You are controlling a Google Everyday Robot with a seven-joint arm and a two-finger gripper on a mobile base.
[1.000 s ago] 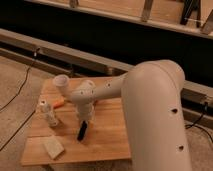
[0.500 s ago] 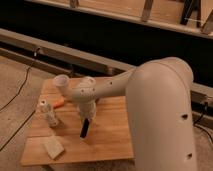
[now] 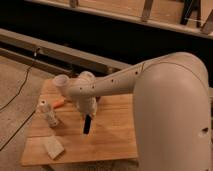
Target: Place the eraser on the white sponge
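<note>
Eraser (image 3: 87,126) held upright over the middle of the worktop (image 3: 116,136).

My gripper (image 3: 88,115) hangs above the wooden worktop, just right of the white bottle (image 3: 48,114); my jaws pinch the top end of the black eraser, which points straight down. I cannot tell whether its lower end touches the wood. The white sponge (image 3: 53,147) lies flat near the front left corner, well apart from the eraser. A pale cup (image 3: 61,81) stands at the far left edge.
</note>
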